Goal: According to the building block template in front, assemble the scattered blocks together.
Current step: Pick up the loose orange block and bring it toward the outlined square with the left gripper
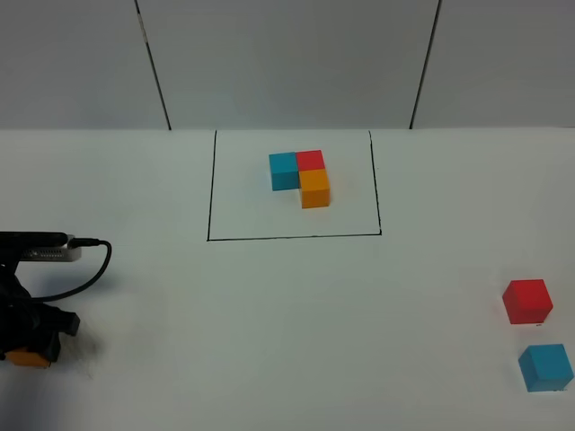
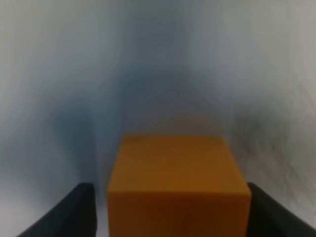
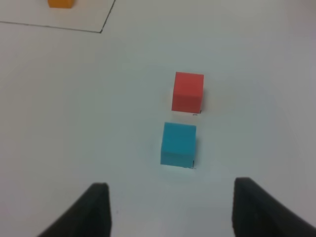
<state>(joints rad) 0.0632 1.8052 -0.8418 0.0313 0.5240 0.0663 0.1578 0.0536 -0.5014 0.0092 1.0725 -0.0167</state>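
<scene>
The scattered blocks (image 1: 545, 367) lie in two places on the white table (image 1: 269, 341), and we start with the nearest. At the near left edge the orange cube (image 1: 25, 358) (image 2: 177, 187) sits under the left gripper (image 1: 31, 337) (image 2: 170, 212). In the left wrist view we see its dark fingers (image 2: 74, 212) standing on either side of the cube. A thin strip of table shows beside one finger. We cannot tell whether the jaws are pressing on the cube. A black cable (image 1: 90, 269) loops from that arm above the table.

At the near right the blue cube (image 1: 545, 367) (image 3: 178, 144) rests flat on the table. Just beyond it, apart by a narrow gap, sits the red cube (image 1: 526, 301) (image 3: 188, 92). The right gripper (image 3: 173, 212) shows only in its own wrist view. Its fingers (image 3: 96, 210) are partly open with nothing between them, and both cubes lie out ahead of it, untouched.

Farther back, in the middle of the table, we find the building block template (image 1: 301, 178). It is a blue cube and a red cube side by side with an orange cube joined in front of the red one, forming an L. A thin black frame (image 1: 292, 238) drawn on the table runs around it, well clear of the cubes. Behind the table stands a pale wall (image 1: 287, 63) crossed by two dark slanting seams.
</scene>
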